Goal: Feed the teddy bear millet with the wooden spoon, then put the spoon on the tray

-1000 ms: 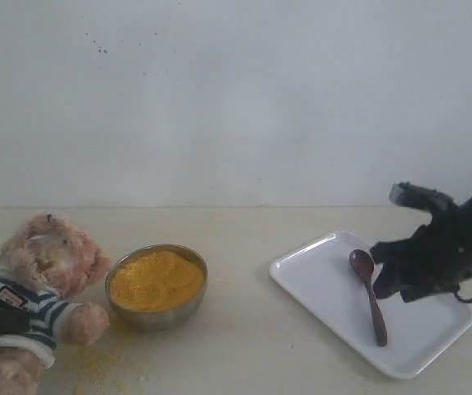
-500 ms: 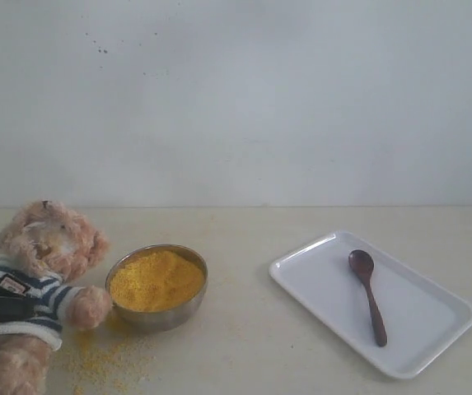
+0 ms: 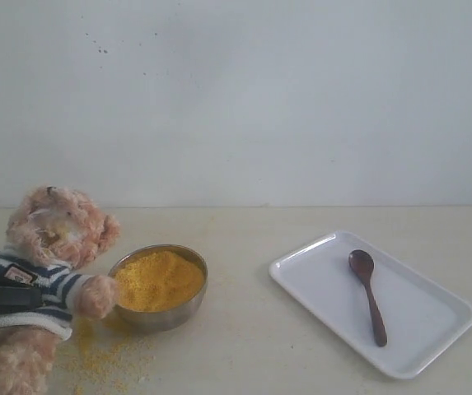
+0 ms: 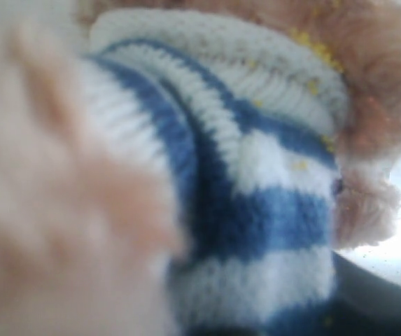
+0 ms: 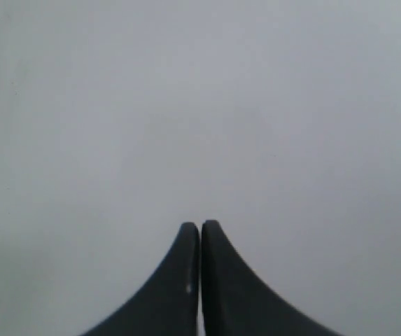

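Right fingers point(image 5: 172, 294) have left the tray point(image 3: 318, 280), pinched shut. Lying there, wooden spoon point(image 3: 369, 300) points handle nearward, right-arm side; left fingers point(image 3: 1, 300) clamp teddy bear point(image 3: 58, 239).

Teddy bear point(image 3: 50, 271): legs and back cut off by exterior view's left and bottom edges; chest badge point(image 3: 21, 275) too small to read; striped shirt blurred in left wrist view. Left gripper point(image 3: 1, 298): mostly beyond left edge, a fingertip visible.
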{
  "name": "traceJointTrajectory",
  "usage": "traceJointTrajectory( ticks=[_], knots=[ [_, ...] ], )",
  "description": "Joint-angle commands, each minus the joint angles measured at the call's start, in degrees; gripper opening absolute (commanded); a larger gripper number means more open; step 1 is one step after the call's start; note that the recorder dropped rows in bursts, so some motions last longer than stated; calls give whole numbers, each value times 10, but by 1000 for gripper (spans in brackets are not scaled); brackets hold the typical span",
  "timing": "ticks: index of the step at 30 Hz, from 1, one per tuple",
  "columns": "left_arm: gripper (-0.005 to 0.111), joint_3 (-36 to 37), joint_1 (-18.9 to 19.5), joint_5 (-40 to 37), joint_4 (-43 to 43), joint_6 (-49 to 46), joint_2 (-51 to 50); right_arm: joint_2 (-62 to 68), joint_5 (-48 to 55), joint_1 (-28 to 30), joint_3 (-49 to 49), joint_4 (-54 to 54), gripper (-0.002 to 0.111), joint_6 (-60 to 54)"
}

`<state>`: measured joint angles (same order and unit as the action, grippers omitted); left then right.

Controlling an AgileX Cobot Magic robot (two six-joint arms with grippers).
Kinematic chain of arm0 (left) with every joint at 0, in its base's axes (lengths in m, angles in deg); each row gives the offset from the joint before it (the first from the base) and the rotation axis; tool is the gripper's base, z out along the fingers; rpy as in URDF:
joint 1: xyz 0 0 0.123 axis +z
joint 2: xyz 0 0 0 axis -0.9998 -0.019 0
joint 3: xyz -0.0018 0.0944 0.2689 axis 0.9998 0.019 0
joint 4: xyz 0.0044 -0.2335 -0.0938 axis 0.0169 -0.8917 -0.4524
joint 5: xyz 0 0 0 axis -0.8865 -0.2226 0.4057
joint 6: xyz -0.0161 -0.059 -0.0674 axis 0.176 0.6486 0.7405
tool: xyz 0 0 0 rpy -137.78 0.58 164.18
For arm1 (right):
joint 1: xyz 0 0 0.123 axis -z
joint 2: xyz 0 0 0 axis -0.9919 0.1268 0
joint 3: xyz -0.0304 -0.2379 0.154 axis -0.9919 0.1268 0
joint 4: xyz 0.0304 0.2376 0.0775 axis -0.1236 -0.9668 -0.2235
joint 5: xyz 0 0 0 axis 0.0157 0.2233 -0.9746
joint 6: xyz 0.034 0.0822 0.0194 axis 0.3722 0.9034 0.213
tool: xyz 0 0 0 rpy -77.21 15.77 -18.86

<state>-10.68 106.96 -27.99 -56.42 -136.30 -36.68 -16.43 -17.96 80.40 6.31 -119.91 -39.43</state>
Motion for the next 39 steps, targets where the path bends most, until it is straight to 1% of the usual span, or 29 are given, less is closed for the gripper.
traceJointTrajectory(
  ticks=[1,3,5,9,10,12,13,17,19,26,30,39],
  knots=[
    [4,4,0,-24,-19,-28,2,0,36,-50,27,-3,0,-17],
    [4,4,0,-24,-34,-37,2,7,46,-70,46,-3,0,-22],
    [4,4,0,-24,-36,-41,2,15,29,-82,73,-3,0,-23],
    [4,4,0,-31,-33,-43,2,30,-70,-90,126,-3,0,-27],
    [4,4,0,-33,-33,-43,2,31,-86,-90,133,-3,0,-28],
    [4,4,0,-46,-33,-43,2,31,-86,-90,136,-3,0,-28],
    [4,4,0,-48,-33,-43,2,31,-77,-90,139,-3,0,-30],
    [4,4,0,-47,-34,-43,2,31,24,-90,139,-3,0,-34],
    [4,4,0,-41,-42,-44,2,35,56,-90,139,-3,0,-33],
    [4,4,0,-42,-46,-53,2,96,169,-90,139,1,0,-27],
    [4,4,0,-50,-46,-45,2,100,184,-90,139,-17,0,13],
    [4,4,0,-43,-54,-36,2,100,184,-90,139,-25,0,17]
  ],
)
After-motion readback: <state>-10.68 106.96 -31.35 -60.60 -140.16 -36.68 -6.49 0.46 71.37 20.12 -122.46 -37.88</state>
